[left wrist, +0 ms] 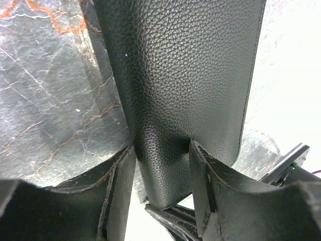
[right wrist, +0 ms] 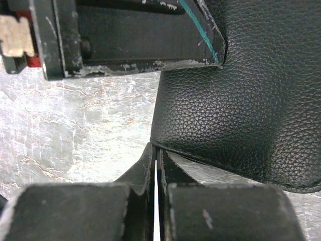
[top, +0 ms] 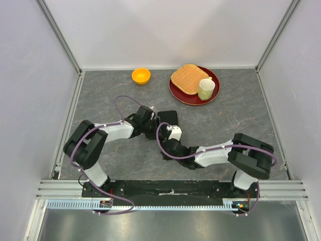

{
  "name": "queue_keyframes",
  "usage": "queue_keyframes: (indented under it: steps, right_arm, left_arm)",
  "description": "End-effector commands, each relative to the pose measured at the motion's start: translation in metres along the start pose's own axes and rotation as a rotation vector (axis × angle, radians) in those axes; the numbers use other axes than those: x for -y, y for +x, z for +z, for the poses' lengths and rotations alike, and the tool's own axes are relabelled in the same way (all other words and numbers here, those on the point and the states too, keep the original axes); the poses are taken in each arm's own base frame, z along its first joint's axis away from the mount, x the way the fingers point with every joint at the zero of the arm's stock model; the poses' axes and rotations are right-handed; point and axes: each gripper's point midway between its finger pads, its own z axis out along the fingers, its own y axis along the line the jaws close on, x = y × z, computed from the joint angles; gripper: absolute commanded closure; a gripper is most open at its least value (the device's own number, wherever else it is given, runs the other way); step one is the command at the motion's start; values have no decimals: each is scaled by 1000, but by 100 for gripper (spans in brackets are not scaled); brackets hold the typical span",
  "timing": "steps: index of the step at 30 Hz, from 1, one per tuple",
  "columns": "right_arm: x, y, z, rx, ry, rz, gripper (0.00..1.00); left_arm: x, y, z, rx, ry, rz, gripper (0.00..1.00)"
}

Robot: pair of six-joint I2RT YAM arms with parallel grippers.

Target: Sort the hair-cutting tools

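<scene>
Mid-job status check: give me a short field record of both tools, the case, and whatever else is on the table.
left tool: closed on the black case, one finger on each side
right tool: shut, tips at the case's edge; whether it pinches anything cannot be told
hair-cutting tools: none in view
far side of table: orange bowl; red plate carrying a woven mat and a mug

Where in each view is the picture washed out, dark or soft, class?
Top external: even light, sharp, no glare. Left wrist: table bleached by glare at right, black case grain crisp, left fingers dark. Right wrist: table glary too, right fingers slightly soft.
</scene>
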Motion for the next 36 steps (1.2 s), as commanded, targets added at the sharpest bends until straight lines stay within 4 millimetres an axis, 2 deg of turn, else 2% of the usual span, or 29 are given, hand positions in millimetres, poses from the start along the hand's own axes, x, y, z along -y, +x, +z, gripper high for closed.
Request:
queue_keyframes:
  steps: [1,8,12,17,29,36]
  right_arm:
    - [15,45,-12,-163,-38,-123,100]
    - [27,61,-30,-227,-75,-162,100]
    - [34,63,-39,-243,-74,-184,100]
    - [52,64,-44,-243,-14,-205,100]
    - [108,48,-53,-150,246,-206,100]
    - [119,41,-54,-111,299,-187,100]
  left_arm:
    - [-53,28,10,-77,-229,-42,48]
    - [-59,30,15,-94,-256,-44,52]
    - [-61,30,17,-96,-260,-47,53]
    - [-60,29,17,-96,-263,-47,53]
    - [-63,31,14,-97,-269,-36,53]
    - [-63,32,12,-93,-265,-29,53]
